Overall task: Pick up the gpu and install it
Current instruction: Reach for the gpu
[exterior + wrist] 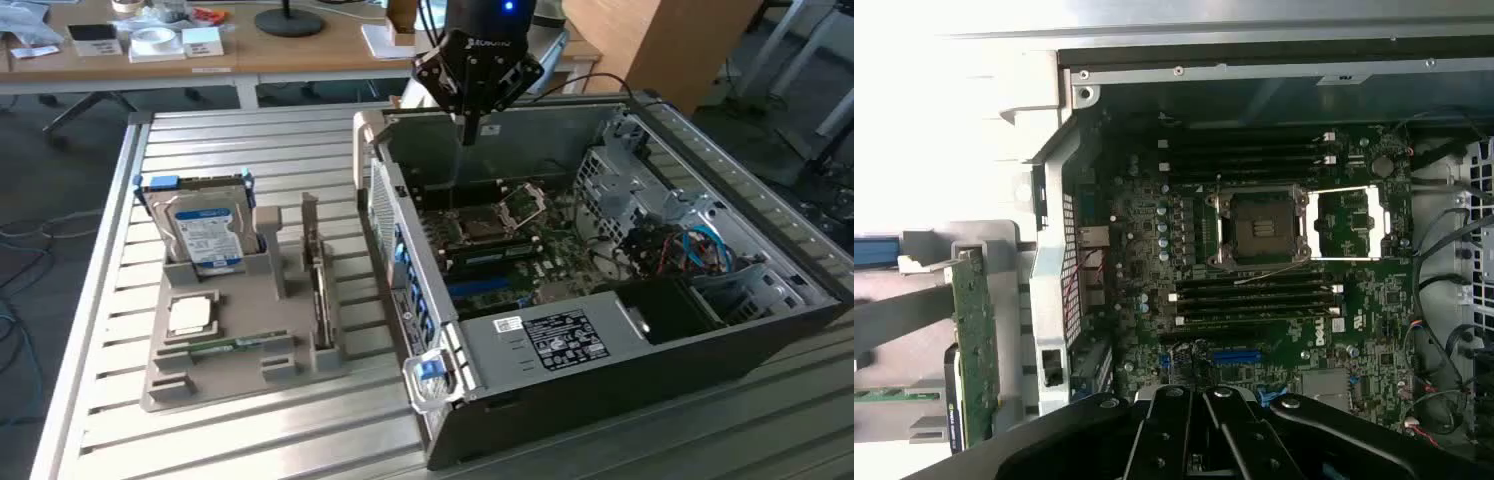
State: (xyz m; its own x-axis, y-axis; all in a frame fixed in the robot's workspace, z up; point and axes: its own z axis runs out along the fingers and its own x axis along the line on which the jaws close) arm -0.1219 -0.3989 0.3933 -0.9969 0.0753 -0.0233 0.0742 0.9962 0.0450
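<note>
Plainly, the work is only beginning: the gpu (pixel 314 268) is standing on edge in the grey holder (pixel 234 365) on the slatted surface (pixel 267 140), just beside the hard drive (pixel 207 235) and apart from the open computer case (pixel 561 400) (its motherboard (pixel 1154 250) is lying exposed). Both the picking up and the installing are waiting to be done. The jaws are hanging over the far end of the case, pressed together, gripping nothing and touching nothing.
</note>
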